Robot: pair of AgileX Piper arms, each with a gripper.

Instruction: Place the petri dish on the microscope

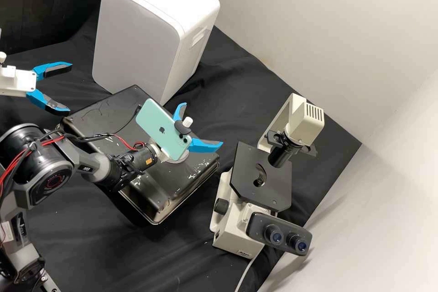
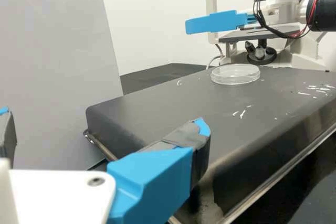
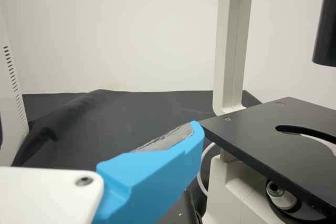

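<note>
Clear petri dish [image 2: 235,73], black white-flecked tray [image 2: 252,129], cream microscope [image 1: 230,232] with black stage [image 1: 279,183], white box [image 1: 150,32]

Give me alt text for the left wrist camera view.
A clear petri dish sits on a black raised tray, with one blue finger of the right gripper hanging above and beyond it, the microscope behind. A white box stands beside the tray.
</note>
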